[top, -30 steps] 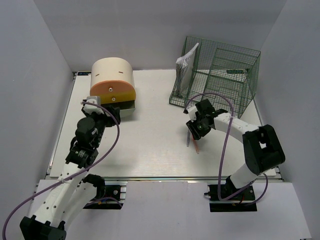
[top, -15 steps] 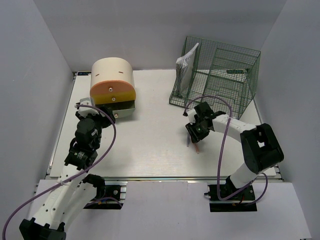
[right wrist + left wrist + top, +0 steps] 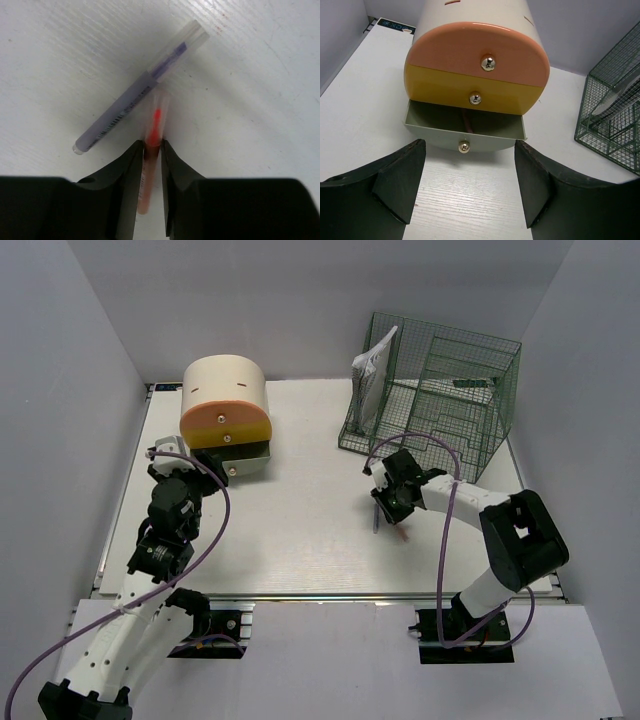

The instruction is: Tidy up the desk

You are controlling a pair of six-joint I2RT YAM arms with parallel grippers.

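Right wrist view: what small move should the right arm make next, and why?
Probably lift straight up a little. The right fingers pinch the thin translucent red pen, which lies on the white desk with its tip against the grey-purple pen; a straight lift should avoid dragging that one.

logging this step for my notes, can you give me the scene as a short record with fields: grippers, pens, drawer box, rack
left gripper: open, facing the drawer box
right gripper: shut on the red pen, down at the desk
grey pen: lying on the desk beside the red pen
drawer box: bottom drawer pulled open, upper two shut
wire rack: far right, white packet leaning inside
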